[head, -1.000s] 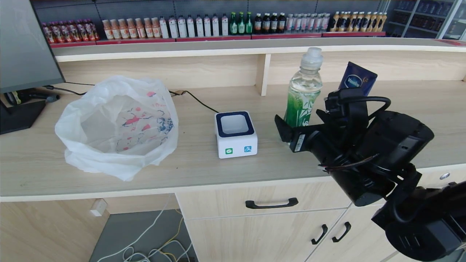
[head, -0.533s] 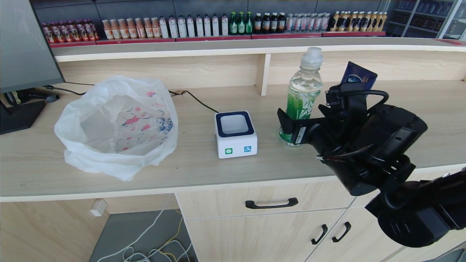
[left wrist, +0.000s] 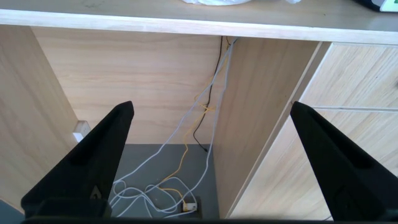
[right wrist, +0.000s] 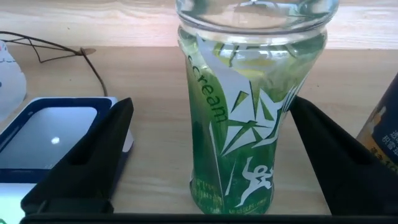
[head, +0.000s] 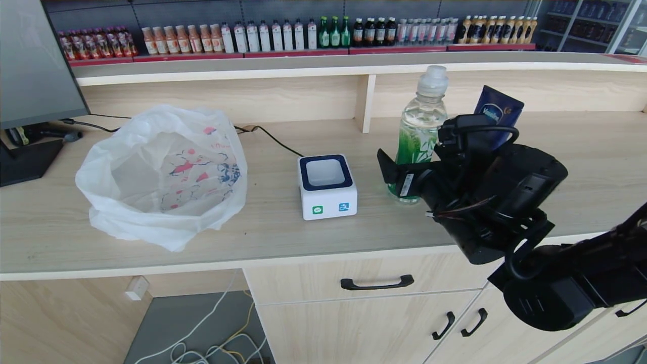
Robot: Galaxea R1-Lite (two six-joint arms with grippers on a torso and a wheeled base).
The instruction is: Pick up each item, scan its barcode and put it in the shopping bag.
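A clear bottle with a green label stands upright on the counter, right of the white scanner box. My right gripper is open, with its fingers on either side of the bottle's lower half and not touching it. In the right wrist view the bottle stands between the two dark fingers. A dark blue tube stands just right of the bottle. The white shopping bag lies open at the left of the counter. My left gripper hangs open in front of the counter edge.
A monitor stands at the far left, with a cable running behind the bag to the scanner. A raised wooden ledge backs the counter. Drawers with black handles are below the front edge.
My right gripper has moved forward and a little left, and now flanks the bottle's lower half. The bottle, tube, scanner and bag have stayed in place.
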